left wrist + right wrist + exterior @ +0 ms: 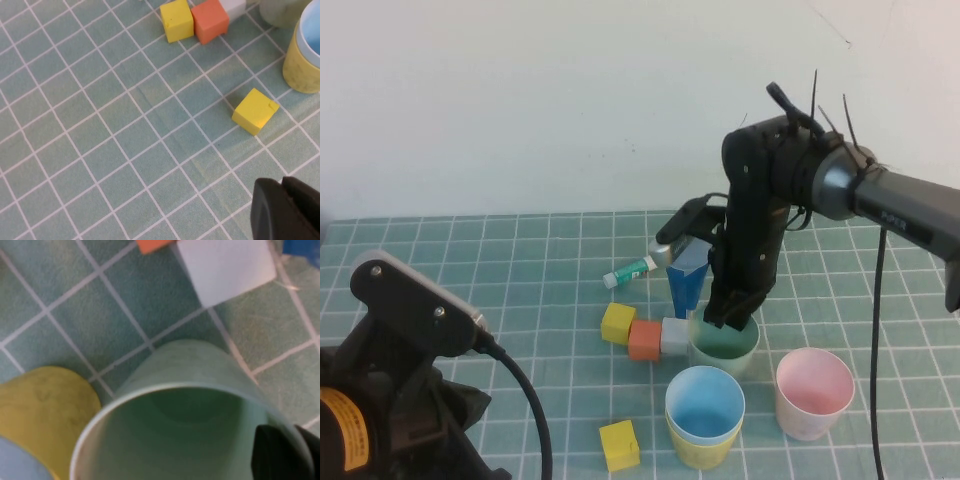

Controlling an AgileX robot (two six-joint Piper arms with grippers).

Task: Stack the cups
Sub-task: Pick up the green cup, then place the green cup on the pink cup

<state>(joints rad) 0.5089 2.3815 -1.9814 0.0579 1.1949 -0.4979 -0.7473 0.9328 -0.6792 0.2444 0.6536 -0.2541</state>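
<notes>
The right claw (732,322) is seen lowered onto the rim of the green cup (725,345), at the rim's far-left side; the right wrist view shows one finger inside the mouth, and the fingers are closed on the wall. The green cup stands upright on the desk (520,300), mouth up, its long axis vertical, directly beneath the claw. It is pale green, wide and tapered, and stands just clear of a white block (674,335).

Nearer the robot, a light blue cup (705,403) is nested in a yellow cup (700,448); this pair lies just near-left of the green cup. A pink cup (813,392) stands upright to the near-right, apart.

The left claw (285,210) hangs over bare desk, well left of the cups; its fingers are shut on nothing. The right arm is judged the nearer.
</notes>
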